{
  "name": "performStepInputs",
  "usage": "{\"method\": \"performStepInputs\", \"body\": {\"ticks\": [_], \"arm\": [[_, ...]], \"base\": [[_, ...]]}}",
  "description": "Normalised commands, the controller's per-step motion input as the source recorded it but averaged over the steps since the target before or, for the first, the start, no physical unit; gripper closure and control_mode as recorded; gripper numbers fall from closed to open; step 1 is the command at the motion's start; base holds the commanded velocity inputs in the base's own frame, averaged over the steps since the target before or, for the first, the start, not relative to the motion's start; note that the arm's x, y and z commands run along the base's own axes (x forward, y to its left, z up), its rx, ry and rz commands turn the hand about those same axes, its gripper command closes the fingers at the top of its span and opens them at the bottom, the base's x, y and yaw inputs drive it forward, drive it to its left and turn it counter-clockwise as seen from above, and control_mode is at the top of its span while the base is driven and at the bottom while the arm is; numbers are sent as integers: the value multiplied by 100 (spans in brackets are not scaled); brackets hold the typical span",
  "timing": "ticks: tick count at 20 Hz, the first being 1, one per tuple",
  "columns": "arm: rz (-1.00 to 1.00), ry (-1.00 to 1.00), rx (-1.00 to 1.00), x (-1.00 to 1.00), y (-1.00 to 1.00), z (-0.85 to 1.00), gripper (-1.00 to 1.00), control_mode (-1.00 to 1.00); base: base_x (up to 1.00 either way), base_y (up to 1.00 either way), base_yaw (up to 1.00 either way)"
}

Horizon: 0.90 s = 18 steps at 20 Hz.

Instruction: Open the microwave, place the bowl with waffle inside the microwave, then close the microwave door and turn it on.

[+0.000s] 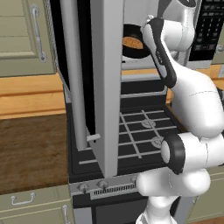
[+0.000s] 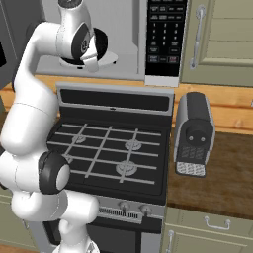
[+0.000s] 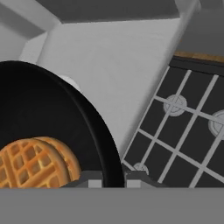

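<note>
A: Nearest, hand view: gripper (image 3: 114,178) has its two tips close together astride the thick rim of the bowl (image 3: 48,122); jaws look pinched on that rim. Two waffles lie overlapping inside.

B: Beyond it?

A: Gas stove (image 2: 108,153) below; microwave door (image 1: 85,83) swung fully open; bowl at the mouth of the microwave (image 2: 126,29), over the white turntable (image 2: 109,58) (contact with it not resolvable).

B: Judgement for this step?

A: Level the tipped bowl, carry it deeper until centred on the turntable, lower before releasing; withdraw straight out, clear of the door edge.
</note>
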Motion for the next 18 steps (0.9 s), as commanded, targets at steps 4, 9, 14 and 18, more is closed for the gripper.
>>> {"method": "performStepInputs", "body": {"ticks": [4, 9, 14, 18], "arm": [[-1, 0, 0, 23, 24, -16, 100, -100], [-1, 0, 0, 39, 20, -12, 100, -100], [-3, 0, 0, 50, 6, -1, 100, -100], [-3, 2, 0, 54, 3, 1, 100, -100]], "base": [[0, 0, 0], [0, 0, 0], [0, 0, 0], [0, 0, 0]]}}
